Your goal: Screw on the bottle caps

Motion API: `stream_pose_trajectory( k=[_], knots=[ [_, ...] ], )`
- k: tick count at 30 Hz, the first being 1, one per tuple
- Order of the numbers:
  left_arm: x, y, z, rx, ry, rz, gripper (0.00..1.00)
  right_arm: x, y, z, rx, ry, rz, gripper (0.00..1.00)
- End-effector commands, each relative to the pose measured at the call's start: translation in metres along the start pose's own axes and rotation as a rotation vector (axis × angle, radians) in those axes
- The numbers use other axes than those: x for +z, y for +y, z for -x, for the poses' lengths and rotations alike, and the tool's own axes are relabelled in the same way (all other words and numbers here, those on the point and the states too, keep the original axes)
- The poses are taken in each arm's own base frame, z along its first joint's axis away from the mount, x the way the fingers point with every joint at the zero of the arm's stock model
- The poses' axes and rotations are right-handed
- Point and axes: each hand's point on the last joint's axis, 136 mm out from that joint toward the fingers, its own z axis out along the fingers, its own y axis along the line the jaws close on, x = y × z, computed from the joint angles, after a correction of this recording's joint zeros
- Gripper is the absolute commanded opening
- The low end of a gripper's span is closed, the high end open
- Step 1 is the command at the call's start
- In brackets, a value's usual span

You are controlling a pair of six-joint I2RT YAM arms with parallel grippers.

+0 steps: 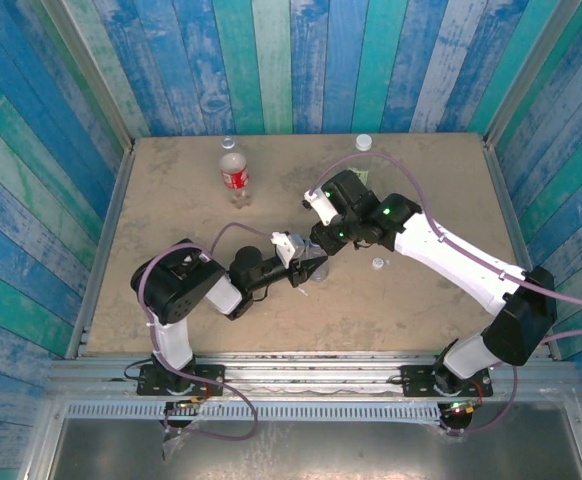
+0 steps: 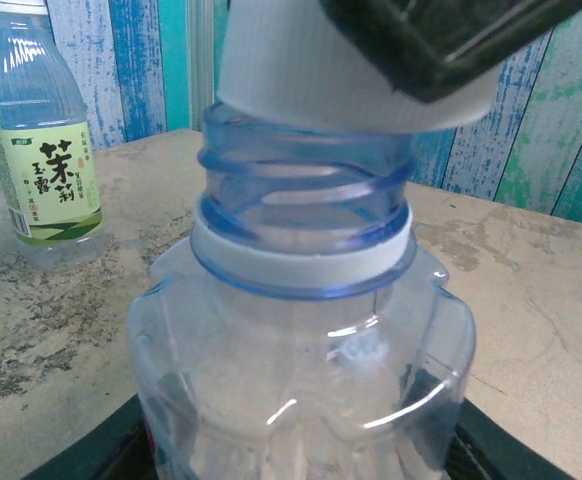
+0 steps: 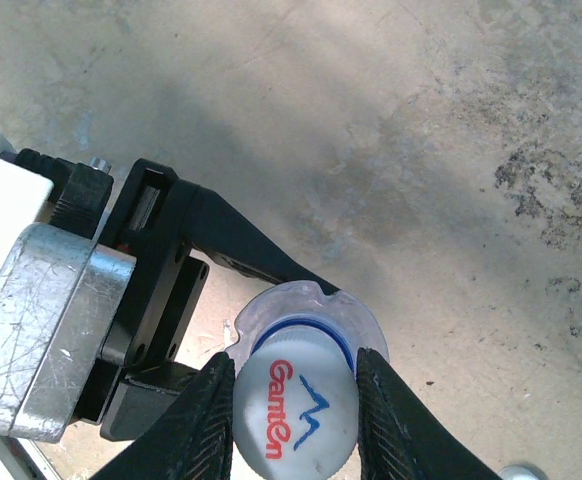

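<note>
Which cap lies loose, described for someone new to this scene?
On the tan table, look right of centre, beside the right arm's white forearm. The loose cap lies there: a tiny pale disc alone on the tabletop, on no bottle.

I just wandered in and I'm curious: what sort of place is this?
Likely a small robot test booth, not a home or shop: a left arm and right arm bolted to a metal rail, a worn tabletop, and blue-green plank walls boxing it in.
</note>
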Motion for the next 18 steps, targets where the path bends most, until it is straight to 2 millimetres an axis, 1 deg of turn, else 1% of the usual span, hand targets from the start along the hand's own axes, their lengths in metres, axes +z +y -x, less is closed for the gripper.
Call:
stream_pose_trajectory(
  k=[1,4,10,18],
  knots=[
    [-0.001,-0.001,-0.009,0.003,0.009,-0.013,0.51,-0.005,0.005,-0.003,-0.004,0.014,0.009,0.31],
    [-0.001,-0.002,-0.010,0.008,0.013,-0.015,0.50,-0.006,0.006,-0.001,-0.007,0.012,0.010,0.31],
    [0.000,-0.001,-0.013,0.012,0.026,-0.018,0.49,-0.001,0.008,-0.004,-0.018,0.031,0.010,0.31],
    [0.000,-0.003,-0.016,0.018,0.039,-0.029,0.49,0.004,0.004,-0.004,-0.020,0.041,-0.016,0.31]
  ],
)
